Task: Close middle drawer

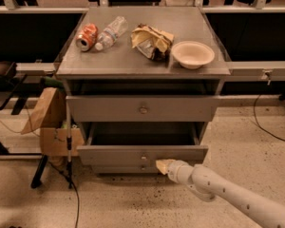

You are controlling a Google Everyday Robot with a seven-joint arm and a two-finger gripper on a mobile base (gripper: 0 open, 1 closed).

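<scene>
End effector (pixel 164 166) seemingly touches middle drawer (pixel 114 154) front (right of knob (pixel 143 156)); grip state unclear.

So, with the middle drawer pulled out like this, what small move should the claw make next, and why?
Probably a short, straight push toward the cabinet. The middle drawer stands pulled out, and the claw sits low at its front, just beside the small knob. Whether it touches the drawer yet, I cannot tell.

Speckled beige floor (pixel 133 203) below pincer (pixel 162 165); gray cabinet (pixel 133 66).
</scene>
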